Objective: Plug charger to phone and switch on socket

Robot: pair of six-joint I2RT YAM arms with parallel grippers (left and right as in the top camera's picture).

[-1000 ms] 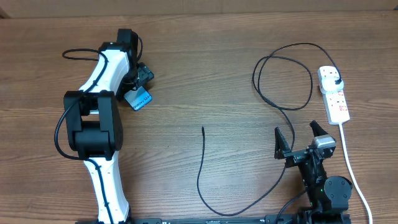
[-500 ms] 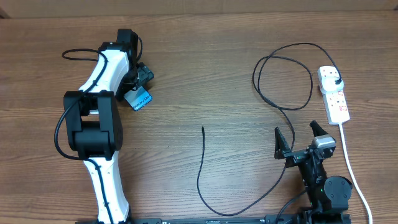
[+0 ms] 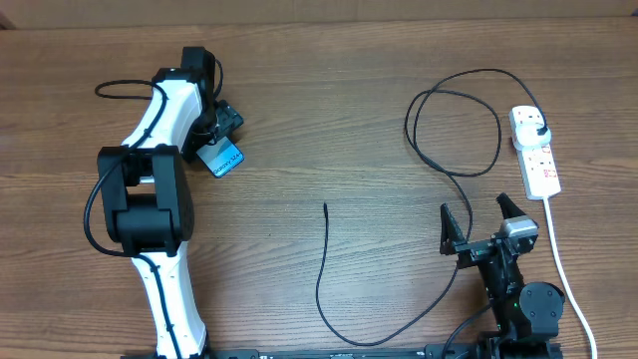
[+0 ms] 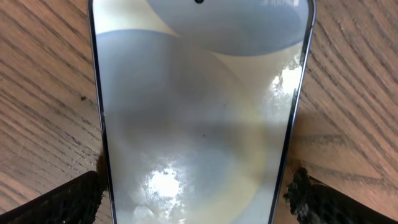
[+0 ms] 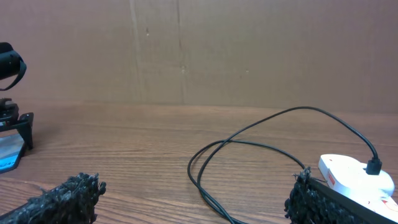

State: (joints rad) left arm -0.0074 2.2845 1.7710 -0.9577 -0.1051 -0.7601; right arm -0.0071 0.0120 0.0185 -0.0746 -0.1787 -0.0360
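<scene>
Left end effector [image 4: 198,190] straddles phone [image 4: 199,93], right end effector [image 3: 475,209] spread

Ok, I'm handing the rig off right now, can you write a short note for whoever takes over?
Left gripper: fingers astride the phone, upper left in the overhead view; not clamped.
Right gripper: open, empty, low on the right.
Charger: plug head sits in the socket at far right; connector tip lies loose in the middle, apart from the phone.
Done: plug head in.
Left: join tip to phone, switch the socket on; its switch state is unreadable.
</scene>
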